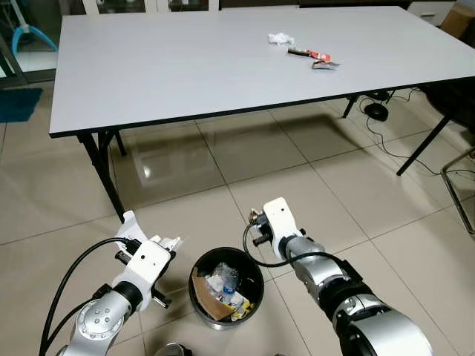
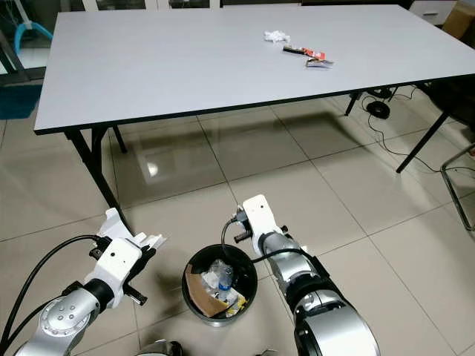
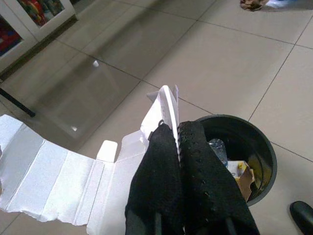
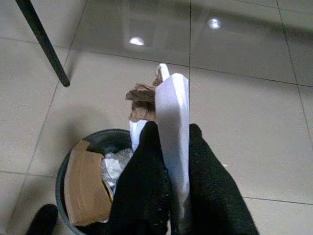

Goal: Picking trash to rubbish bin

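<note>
Holding trash by the bin [image 1: 226, 288] | your left gripper [image 3: 178, 134] pinches white flattened carton [image 3: 58, 181] | right gripper [image 4: 172, 142] clamps white wrapper [image 4: 172, 105] | both poised at rim to drop.

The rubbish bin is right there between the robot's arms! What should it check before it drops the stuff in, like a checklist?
1. Left pincer holds its white folded carton: ok.
2. Right pincer holds its white packet: ok.
3. Rubbish bin open, with room on top: ok.
4. Left pincer above the bin's opening: not ok, it is beside the rim.
5. Right pincer above the opening: cannot tell, it is near the rim.
6. Table trash all collected: not ok, wrappers remain.
</note>
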Tool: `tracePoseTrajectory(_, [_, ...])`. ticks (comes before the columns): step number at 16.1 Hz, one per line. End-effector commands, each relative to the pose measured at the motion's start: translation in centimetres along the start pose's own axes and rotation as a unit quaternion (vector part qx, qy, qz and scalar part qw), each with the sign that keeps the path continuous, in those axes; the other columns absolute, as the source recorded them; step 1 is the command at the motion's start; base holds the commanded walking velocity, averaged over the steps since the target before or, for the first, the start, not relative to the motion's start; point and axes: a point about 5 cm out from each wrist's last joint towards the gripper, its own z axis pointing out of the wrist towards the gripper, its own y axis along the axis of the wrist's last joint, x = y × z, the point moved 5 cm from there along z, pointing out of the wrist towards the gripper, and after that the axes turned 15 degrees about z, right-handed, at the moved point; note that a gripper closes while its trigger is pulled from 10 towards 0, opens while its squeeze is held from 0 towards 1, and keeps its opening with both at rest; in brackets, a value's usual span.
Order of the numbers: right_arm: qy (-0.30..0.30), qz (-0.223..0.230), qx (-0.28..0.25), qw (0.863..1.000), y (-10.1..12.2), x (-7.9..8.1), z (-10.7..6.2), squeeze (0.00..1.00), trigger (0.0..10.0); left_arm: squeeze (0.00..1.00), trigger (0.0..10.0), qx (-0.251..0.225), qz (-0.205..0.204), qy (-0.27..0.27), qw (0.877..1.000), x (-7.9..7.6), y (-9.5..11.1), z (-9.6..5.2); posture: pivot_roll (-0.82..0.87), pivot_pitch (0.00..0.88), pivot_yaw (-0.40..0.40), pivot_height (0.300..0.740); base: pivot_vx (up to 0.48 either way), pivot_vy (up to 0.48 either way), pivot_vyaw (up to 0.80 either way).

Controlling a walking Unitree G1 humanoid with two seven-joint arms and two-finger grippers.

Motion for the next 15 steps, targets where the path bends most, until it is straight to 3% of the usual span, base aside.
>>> tracePoseTrajectory(1, [-0.002, 0.012, -0.004, 1.0, 0.21, -0.22, 0.01, 1.0, 10.0, 0.0, 10.0, -0.001, -0.002, -0.006, 1.0, -0.16, 0.18, -0.28, 0.06, 0.128, -0.085, 0.74, 0.0, 0.0, 0.0])
tracePoseTrajectory(10, [0.007, 0.034, -0.013, 0.999, 0.82, 0.28, 0.22, 1.0, 10.0, 0.0, 10.0, 0.004, -0.002, -0.007, 1.0, -0.06, 0.15, -0.29, 0.06, 0.124, -0.08, 0.74, 0.0, 0.0, 0.0])
tracePoseTrajectory(15, [0.0, 0.021, -0.01, 1.0, 0.78, 0.02, 0.2, 1.0, 10.0, 0.0, 10.0, 0.0, -0.018, 0.003, 1.0, 0.0, 0.28, 0.11, 0.06, 0.121, -0.079, 0.74, 0.0, 0.0, 0.0])
